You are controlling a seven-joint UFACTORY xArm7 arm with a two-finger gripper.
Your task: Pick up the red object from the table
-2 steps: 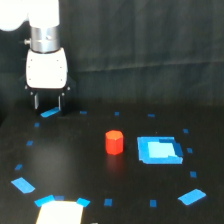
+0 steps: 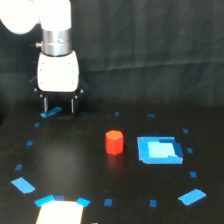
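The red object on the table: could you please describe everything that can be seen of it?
The red object is a small, stubby, bright red-orange block, roughly cylindrical or faceted, with a matte look and a flat top. It stands upright on the black table, just to the exterior view's left of the blue square patch, apart from it. Nothing else touches it; the gripper, fingers apart, hangs well away toward the exterior view's upper left.

My white arm (image 2: pixel 57 70) ends in a dark claw (image 2: pixel 59 104); the red object (image 2: pixel 114 142) sits on the black, blue-flecked bench (image 2: pixel 75 160).
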